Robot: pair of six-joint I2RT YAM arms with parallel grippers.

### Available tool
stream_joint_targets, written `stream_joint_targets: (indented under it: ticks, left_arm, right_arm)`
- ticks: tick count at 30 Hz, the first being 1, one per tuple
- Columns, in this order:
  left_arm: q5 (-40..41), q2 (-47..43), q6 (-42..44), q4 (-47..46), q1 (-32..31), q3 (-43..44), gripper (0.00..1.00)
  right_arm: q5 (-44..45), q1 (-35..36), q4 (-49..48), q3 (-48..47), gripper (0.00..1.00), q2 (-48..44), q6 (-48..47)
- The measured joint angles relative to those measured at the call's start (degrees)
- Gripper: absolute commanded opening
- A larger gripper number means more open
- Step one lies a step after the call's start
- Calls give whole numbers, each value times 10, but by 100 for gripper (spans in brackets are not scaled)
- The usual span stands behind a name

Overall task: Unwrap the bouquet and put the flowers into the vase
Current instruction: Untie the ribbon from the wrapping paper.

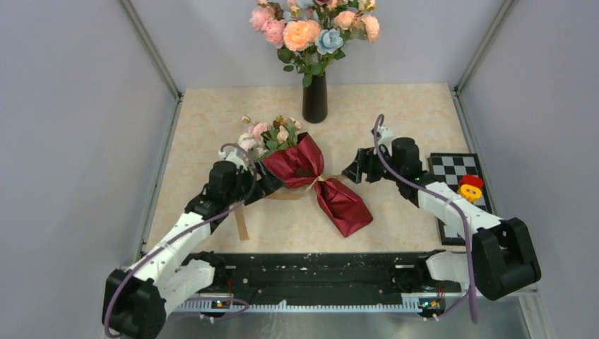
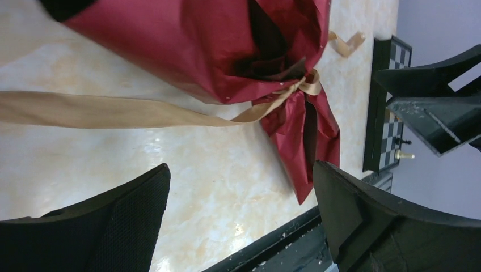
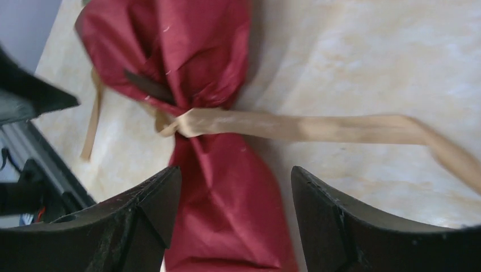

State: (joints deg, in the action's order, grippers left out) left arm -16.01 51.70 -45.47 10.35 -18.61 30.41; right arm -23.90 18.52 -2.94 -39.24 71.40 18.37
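The bouquet (image 1: 318,180) lies on the table in maroon paper, tied at its waist with a tan ribbon (image 1: 241,222). Its small pale flowers (image 1: 268,134) stick out at the far-left end. The black vase (image 1: 315,99) stands behind it and holds larger peach, pink and blue blooms. My left gripper (image 1: 272,185) is at the bouquet's left side, open, with only table between its fingers (image 2: 136,215); a ribbon strand (image 2: 113,110) trails past. My right gripper (image 1: 347,173) is open just right of the knot, and the paper tail (image 3: 227,198) lies between its fingers (image 3: 323,209) without touching them.
A black-and-white chessboard (image 1: 459,191) lies at the right edge with a red and yellow object (image 1: 470,187) on it. Grey walls close in both sides and the back. A black rail (image 1: 318,272) runs along the near edge.
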Motion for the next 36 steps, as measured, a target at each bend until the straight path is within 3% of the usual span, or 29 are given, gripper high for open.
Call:
stream_joint_targets:
  ticks: [6,12,19,28,36]
  left_arm:
    - [13,88,-26,-65,-77,11,99]
    - [28,162,-40,-110,-124,33,99]
    - [40,223,-59,-148,-129,49,99]
    - [76,229,-71,-164,-129,49,97]
    - [100,240,-71,-163,-129,50,89]
  right_arm:
    - [2,98,-17,45,71,-22,-2]
    - [35,164,-21,55,63,-24,-7]
    - [109,197,-8,8,57,7,-32]
    - [197,243,-4,-71,50,100,-75]
    - [263,269,6,-101,46,158,-98]
